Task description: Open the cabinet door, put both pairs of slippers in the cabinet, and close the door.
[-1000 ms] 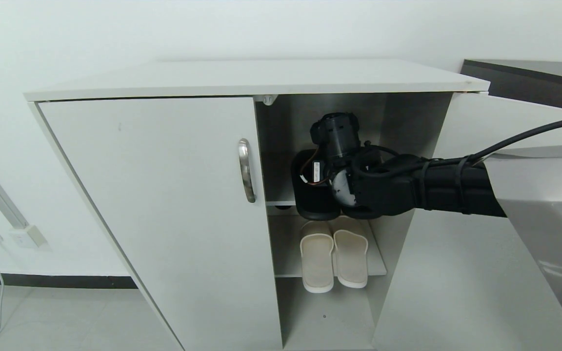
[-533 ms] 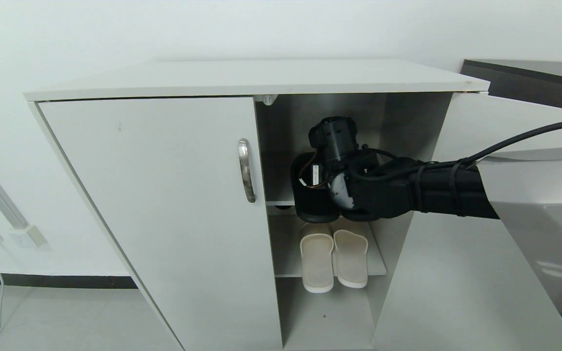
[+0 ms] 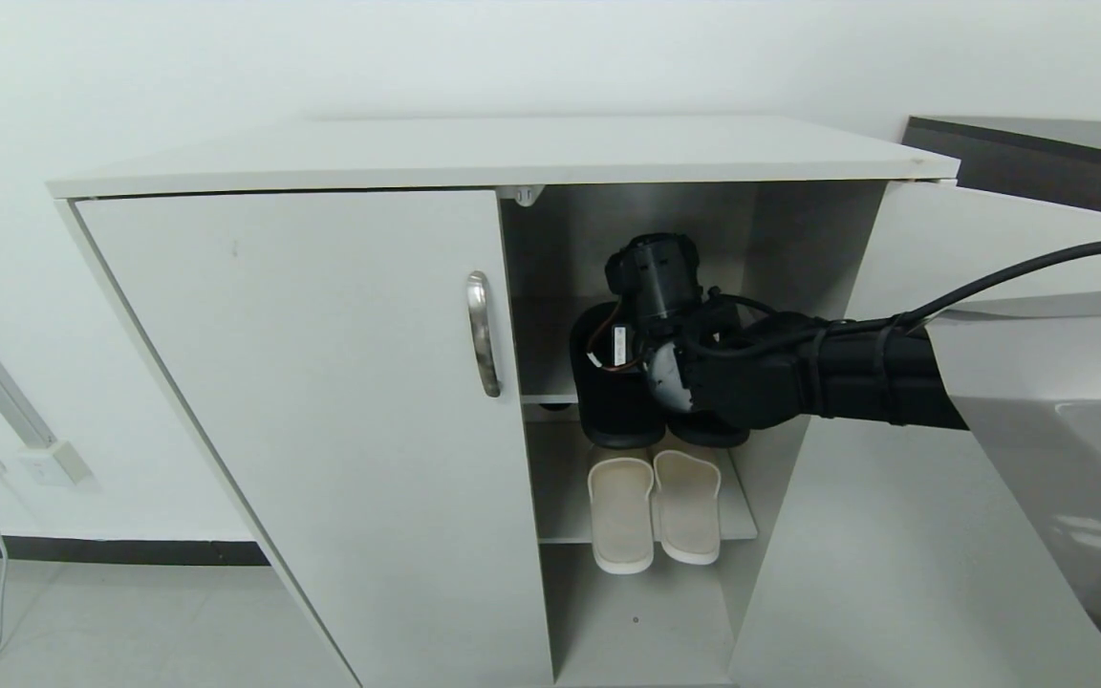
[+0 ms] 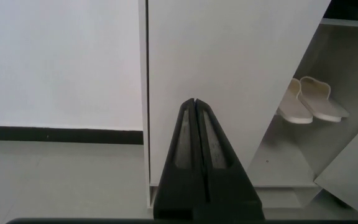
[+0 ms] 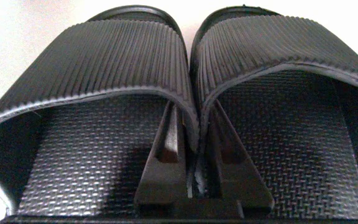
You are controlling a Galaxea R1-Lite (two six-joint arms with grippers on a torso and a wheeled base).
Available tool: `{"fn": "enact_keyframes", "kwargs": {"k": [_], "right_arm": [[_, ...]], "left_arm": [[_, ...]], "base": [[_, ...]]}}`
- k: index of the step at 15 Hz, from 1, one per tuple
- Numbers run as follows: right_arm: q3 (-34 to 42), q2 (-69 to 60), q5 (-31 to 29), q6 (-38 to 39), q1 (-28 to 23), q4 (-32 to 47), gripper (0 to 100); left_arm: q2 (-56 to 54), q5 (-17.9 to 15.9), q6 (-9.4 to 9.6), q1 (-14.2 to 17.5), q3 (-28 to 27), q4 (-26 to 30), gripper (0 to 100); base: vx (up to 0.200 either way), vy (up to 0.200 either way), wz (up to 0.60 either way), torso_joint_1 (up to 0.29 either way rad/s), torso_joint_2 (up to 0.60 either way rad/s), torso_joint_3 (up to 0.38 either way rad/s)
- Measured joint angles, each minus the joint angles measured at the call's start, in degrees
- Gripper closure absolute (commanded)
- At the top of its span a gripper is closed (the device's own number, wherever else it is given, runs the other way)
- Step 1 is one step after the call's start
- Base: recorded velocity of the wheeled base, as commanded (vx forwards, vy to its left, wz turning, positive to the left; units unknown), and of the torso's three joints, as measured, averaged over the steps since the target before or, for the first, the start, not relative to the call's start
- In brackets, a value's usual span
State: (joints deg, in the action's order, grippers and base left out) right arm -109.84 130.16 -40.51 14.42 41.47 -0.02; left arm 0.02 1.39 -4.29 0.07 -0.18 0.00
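1. Right claw (image 5: 194,127) letting go of the 2 black slippers (image 3: 613,411) at their inner walls, at the front edge of the upper shelf (image 3: 550,397)
2. Placing pair 2, I'd say; next: back out, shut the door (image 3: 933,239)

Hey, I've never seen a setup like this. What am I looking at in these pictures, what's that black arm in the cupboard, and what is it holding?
This is a two-armed robot putting slippers away. The wide picture comes from a camera on its head, facing a white cabinet whose right door is open and whose left door is closed. The other two pictures come from cameras on its wrists. The black arm reaching inside is its right one. Its wrist picture shows the right gripper letting go of the inner straps of a pair of black slippers at the upper shelf. A pair of beige slippers already lies on the shelf below. The left gripper, shut and empty, hangs in front of the closed door.
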Motion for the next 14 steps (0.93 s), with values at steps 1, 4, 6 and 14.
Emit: {"fn": "enact_keyframes", "kwargs": {"k": [1,4,6,14], "right_arm": [[0.27,-0.12,-0.09,0.0,0.0,0.05,0],[3.08,-1.74,-0.44,0.0,0.39,0.07,0],[6.34,-3.73,-0.62,0.13,1.08,-0.13,0],[25.19,-19.1,0.02,1.8,7.12,-2.08,0]], "left_arm": [[0.0,0.0,0.0,0.0,0.02,0.0,100],[0.0,0.0,0.0,-0.02,0.02,0.0,100],[0.0,0.0,0.0,0.02,0.0,0.0,100],[0.0,0.0,0.02,-0.02,0.0,0.02,100]], "base": [[0.0,0.0,0.0,0.0,0.0,0.0],[0.0,0.0,0.0,0.0,0.0,0.0],[0.0,0.0,0.0,0.0,0.0,0.0],[0.0,0.0,0.0,0.0,0.0,0.0]]}}
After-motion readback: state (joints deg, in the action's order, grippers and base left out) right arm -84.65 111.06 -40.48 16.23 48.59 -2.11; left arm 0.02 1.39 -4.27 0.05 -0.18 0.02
